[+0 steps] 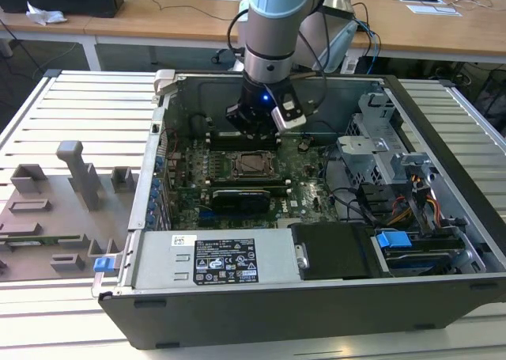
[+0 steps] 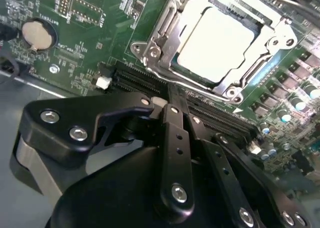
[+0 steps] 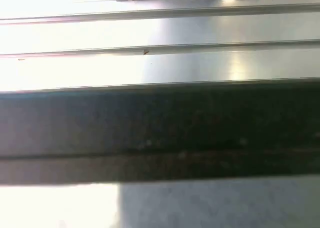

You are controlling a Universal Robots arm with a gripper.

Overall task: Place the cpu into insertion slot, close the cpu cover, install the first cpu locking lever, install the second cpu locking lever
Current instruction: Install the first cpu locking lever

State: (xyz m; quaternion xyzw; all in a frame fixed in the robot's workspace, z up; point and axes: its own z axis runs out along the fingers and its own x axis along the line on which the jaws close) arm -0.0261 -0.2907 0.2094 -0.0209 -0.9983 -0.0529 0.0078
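silvery-grey metal marks the cpu, already seated in the insertion slot. the cpu cover lies down around it, its window framing the chip. thin locking levers run along the frame, but we cannot tell if they are hooked, so we judge the latching unconfirmed. the gripper hangs just beside the socket, over the memory slots, its jaws seemingly pressed together on nothing. the open computer case on the table holds the motherboard and a black expansion card.
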